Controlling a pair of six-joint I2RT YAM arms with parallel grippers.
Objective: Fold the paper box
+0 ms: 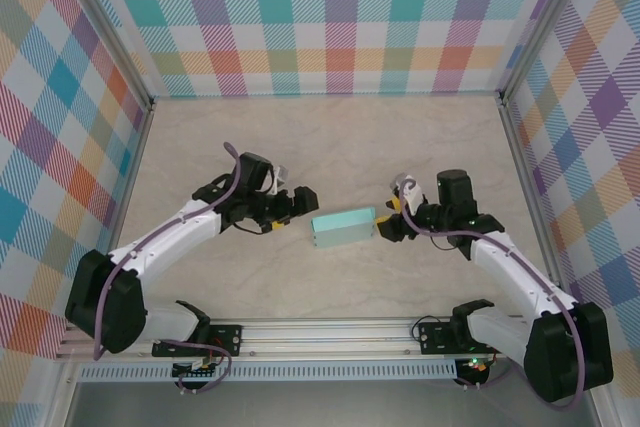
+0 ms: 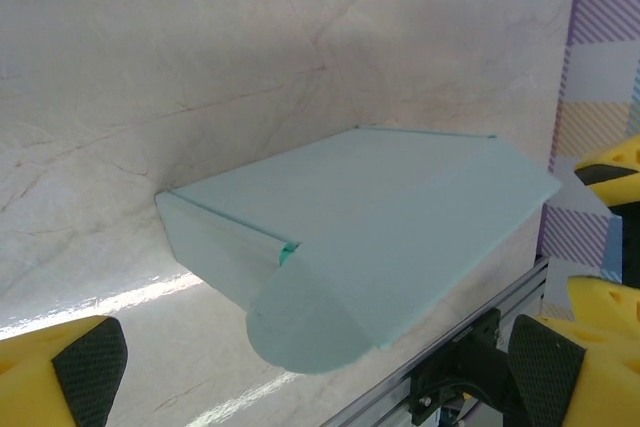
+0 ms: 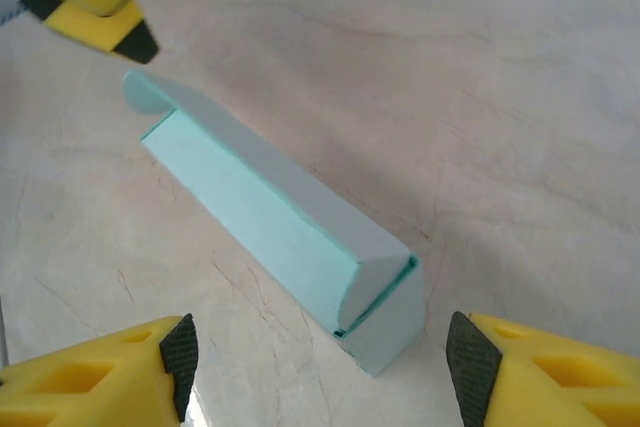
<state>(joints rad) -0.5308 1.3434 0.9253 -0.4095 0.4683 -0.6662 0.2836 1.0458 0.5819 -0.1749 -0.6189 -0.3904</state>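
The paper box (image 1: 343, 227) is a small pale mint rectangular box lying on the table between my two grippers. My left gripper (image 1: 300, 204) stands open just left of it; in the left wrist view the box (image 2: 370, 227) lies ahead of the wide-apart yellow fingers (image 2: 85, 372), its rounded end flap (image 2: 300, 317) sticking out toward me. My right gripper (image 1: 385, 222) is at the box's right end. In the right wrist view that end (image 3: 385, 312), its flap tucked with a thin gap, lies between the spread fingers (image 3: 120, 367), touching neither.
The beige marble-look table (image 1: 330, 147) is walled by plaid panels at the back and sides. An aluminium rail (image 1: 330, 332) with both arm bases runs along the near edge. A left finger (image 3: 95, 2) shows at the far end of the box in the right wrist view.
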